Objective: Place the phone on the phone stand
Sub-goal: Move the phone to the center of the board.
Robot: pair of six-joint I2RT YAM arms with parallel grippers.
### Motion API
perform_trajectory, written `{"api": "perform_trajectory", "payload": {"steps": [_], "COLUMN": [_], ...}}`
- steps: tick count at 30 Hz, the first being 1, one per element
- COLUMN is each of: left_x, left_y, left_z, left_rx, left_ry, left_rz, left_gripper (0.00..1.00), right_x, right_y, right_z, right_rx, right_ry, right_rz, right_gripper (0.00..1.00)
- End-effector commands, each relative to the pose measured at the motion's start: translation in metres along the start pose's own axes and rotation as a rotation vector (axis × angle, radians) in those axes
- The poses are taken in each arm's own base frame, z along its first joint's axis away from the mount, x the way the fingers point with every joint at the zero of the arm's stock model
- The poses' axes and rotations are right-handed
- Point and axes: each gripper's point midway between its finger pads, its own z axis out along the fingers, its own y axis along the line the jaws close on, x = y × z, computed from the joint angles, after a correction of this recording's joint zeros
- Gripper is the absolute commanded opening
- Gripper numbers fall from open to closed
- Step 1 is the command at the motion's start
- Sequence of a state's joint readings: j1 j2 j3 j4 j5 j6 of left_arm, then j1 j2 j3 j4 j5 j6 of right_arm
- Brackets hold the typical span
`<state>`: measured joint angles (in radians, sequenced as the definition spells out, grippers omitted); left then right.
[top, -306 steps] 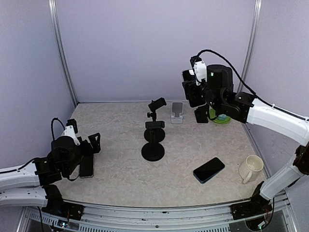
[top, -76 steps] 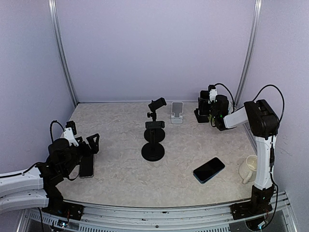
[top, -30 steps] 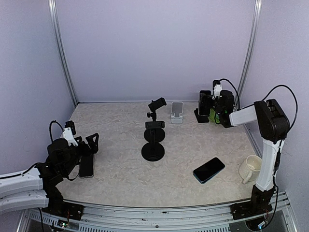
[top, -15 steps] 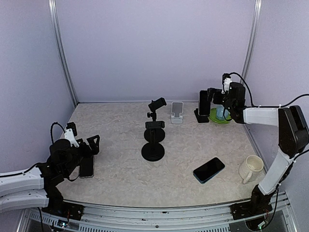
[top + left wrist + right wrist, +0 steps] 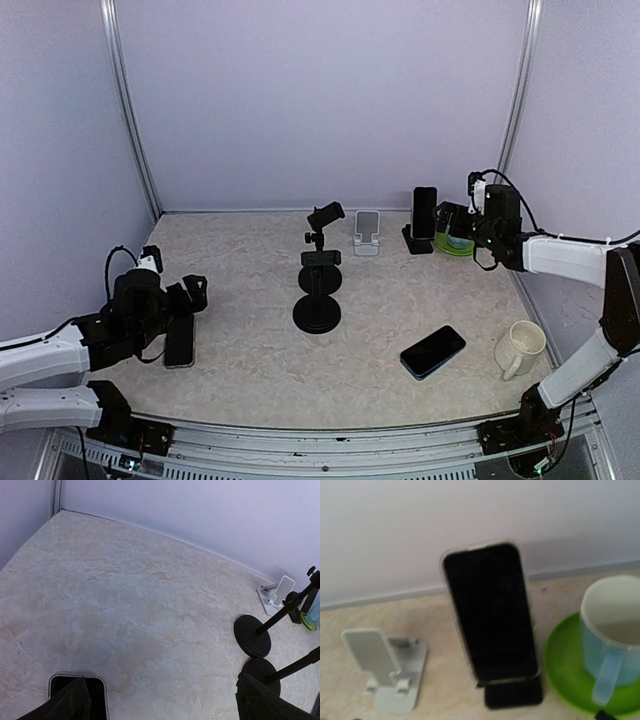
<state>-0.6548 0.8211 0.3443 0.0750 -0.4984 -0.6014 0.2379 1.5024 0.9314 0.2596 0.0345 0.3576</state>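
A black phone [image 5: 425,211] stands upright on a small black phone stand [image 5: 418,243] at the back right. The right wrist view shows that phone [image 5: 490,612] leaning on the stand [image 5: 514,695]. Just right of it my right gripper [image 5: 452,215] is open, apart from the phone and holding nothing. At the left my left gripper [image 5: 188,300] is open over a second dark phone [image 5: 180,342] lying flat. In the left wrist view its fingers [image 5: 70,705] spread wide, and that phone [image 5: 97,695] lies under the left one. A third phone [image 5: 433,351] lies flat at the front right.
A white phone stand [image 5: 367,233] sits left of the black one. Black clamp stands on round bases [image 5: 318,312] occupy the middle. A green saucer [image 5: 462,248] holding a blue cup [image 5: 612,630] is under my right wrist. A cream mug [image 5: 520,348] stands at the front right.
My right gripper has drawn back to the right, away from the phone, which stays upright on the black stand. The left arm shifted only slightly.
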Motion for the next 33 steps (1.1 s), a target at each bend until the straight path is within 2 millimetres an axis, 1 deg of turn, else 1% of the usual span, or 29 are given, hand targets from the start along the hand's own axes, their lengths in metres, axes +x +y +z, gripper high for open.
{"api": "perform_trajectory", "payload": {"steps": [1,5,8,11,15,20,23,30,33], "left_x": [0.014,0.028,0.034,0.036,0.037,0.043,0.049,0.068,0.076], "left_y": [0.024,0.033,0.041,0.049,0.061,0.074,0.077,0.087,0.089], "left_z": [0.004,0.009,0.009,0.006,0.002,0.0,0.0,0.001,0.003], "left_rx": [-0.166,-0.247,-0.309,-0.357,-0.408,-0.442,-0.444,-0.482,-0.477], "left_ry": [0.097,0.173,0.207,0.225,0.244,0.281,0.301,0.352,0.361], "left_rz": [-0.007,0.005,0.009,0.014,0.013,-0.006,-0.02,-0.06,-0.092], "left_gripper": [0.99,0.99,0.99,0.99,0.99,0.99,0.99,0.99,0.99], "right_x": [0.011,0.019,0.024,0.029,0.036,0.038,0.036,0.032,0.028], "right_y": [0.023,0.044,0.057,0.074,0.087,0.091,0.091,0.092,0.093], "right_z": [-0.019,-0.032,-0.042,-0.053,-0.064,-0.072,-0.077,-0.089,-0.094], "right_rx": [-0.067,-0.114,-0.159,-0.21,-0.237,-0.253,-0.262,-0.278,-0.283], "right_ry": [0.033,0.04,0.043,0.042,0.046,0.038,0.03,0.01,-0.003], "right_rz": [-0.006,-0.04,-0.04,-0.048,-0.083,-0.095,-0.093,-0.092,-0.09], "right_gripper": [1.0,1.0,1.0,1.0,1.0,1.0,1.0,1.0,1.0]}}
